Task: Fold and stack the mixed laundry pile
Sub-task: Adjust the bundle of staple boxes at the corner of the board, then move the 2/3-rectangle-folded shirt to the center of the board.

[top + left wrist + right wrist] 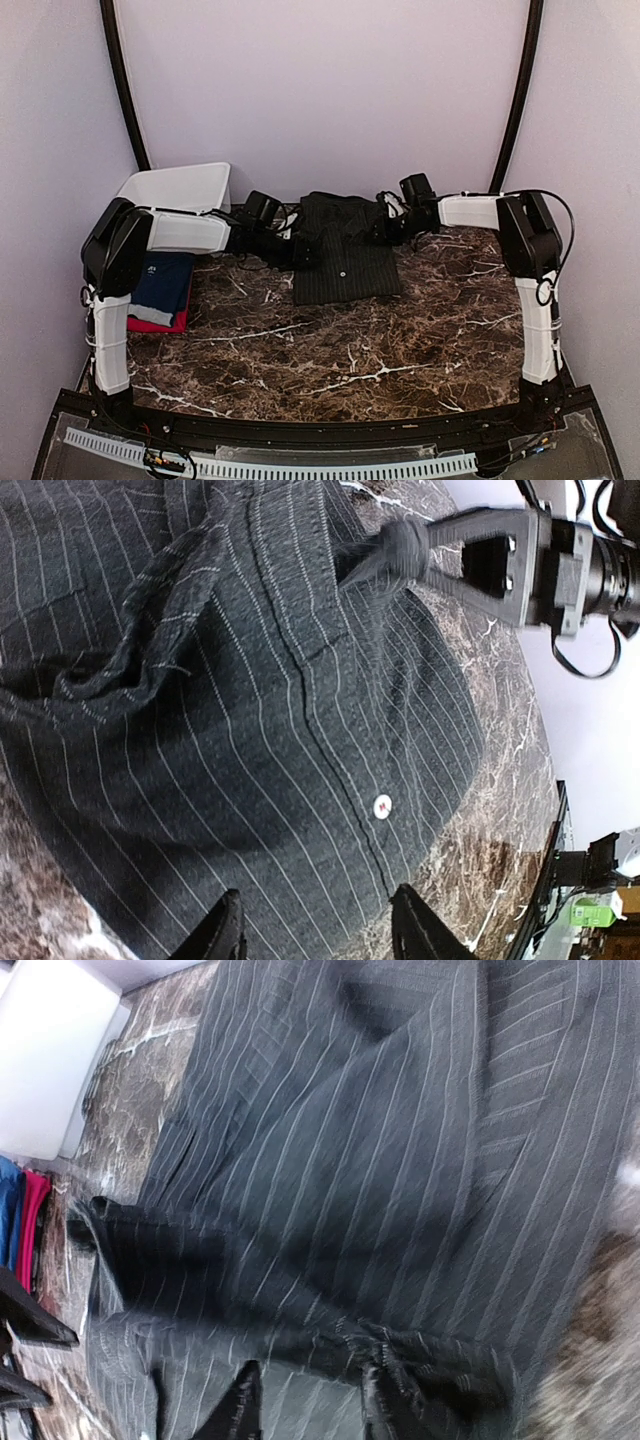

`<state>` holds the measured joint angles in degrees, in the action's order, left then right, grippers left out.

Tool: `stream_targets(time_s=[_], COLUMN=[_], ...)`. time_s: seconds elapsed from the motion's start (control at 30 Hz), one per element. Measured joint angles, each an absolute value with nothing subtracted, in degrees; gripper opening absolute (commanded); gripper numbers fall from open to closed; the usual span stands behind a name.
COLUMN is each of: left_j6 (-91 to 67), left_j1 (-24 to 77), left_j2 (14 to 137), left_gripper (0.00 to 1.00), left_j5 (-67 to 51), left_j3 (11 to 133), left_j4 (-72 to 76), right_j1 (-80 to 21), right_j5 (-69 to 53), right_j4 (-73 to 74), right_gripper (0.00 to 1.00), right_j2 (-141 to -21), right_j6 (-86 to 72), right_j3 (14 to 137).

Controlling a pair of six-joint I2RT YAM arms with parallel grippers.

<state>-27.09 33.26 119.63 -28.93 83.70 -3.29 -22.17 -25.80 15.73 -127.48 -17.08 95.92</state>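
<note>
Dark charcoal pinstriped button shirt (pixel 345 250) lies at the far middle of the brown marbled tabletop (pixel 400 350), partly flat. Its collar end is rumpled and loose folds show in both wrist views.

Right end effector (pixel 430 545): opening at a small twisted bunch of cloth at the shirt's right edge.

Left end effector (pixel 318 910): released, jaws apart over the flat front panel near the small white button (pixel 381 806). Nothing shows pinched between them.

Folded navy blue T-shirt (pixel 165 280) sits on the red T-shirt (pixel 155 324) at the tabletop's left edge, well apart from the shirt. White plastic bin (pixel 180 185) is in the far left corner.

Risks, as judged:
- The right grip holds only a thin knot of fabric, so a firm pull may slip it free.
- With neither side held, any drag would skew the shirt and deepen the creases.
- The left jaws, closing where they hang, may catch one layer only, or none, and the fold comes out crooked.
- Rumples near the collar would get trapped inside the fold.
- The shirt lies near the far edge, so a push that way could spill cloth off.
</note>
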Motion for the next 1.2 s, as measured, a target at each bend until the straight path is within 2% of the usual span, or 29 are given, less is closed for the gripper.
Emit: stream_targets(time_s=[0.17, 0.23, 0.43, 0.6, 0.77, 1.0, 1.2], left_j6=[-26.5, -26.1, -25.7, -25.6, -25.7, -25.4, -26.2], left_j1=[33.2, 33.2, 32.3, 30.7, 30.0, 30.5, 33.8], left_j2=[122.7, 124.5, 131.8, 138.0, 140.4, 137.4, 125.6], left_gripper=[0.52, 0.52, 0.51, 0.52, 0.53, 0.53, 0.52], left_j5=[-28.8, -28.5, -27.7, -28.2, -29.2, -29.4, -28.2], left_j3=[88.2, 90.8, 98.9, 105.4, 108.7, 102.4, 83.7], left_j4=[-4.0, -4.3, -6.1, -7.4, -7.5, -4.5, -1.4], right_j1=[-20.2, -20.1, -20.6, -21.5, -23.2, -24.3, -27.6], right_j5=[-26.5, -27.0, -29.3, -32.2, -34.5, -35.4, -34.7], right_j4=[15.2, 14.7, 13.5, 10.9, 9.6, 7.1, 2.2], right_gripper=[0.55, 0.53, 0.39, 0.38, 0.37, 0.37, 0.39], right_j2=[-128.9, -128.3, -121.1, -119.5, -123.4, -124.2, -115.4], right_j6=[-16.4, -16.5, -16.3, -17.0, -18.8, -19.7, -21.6], right_j3=[98.9, 98.7, 93.3, 90.8, 87.6, 80.4, 66.2])
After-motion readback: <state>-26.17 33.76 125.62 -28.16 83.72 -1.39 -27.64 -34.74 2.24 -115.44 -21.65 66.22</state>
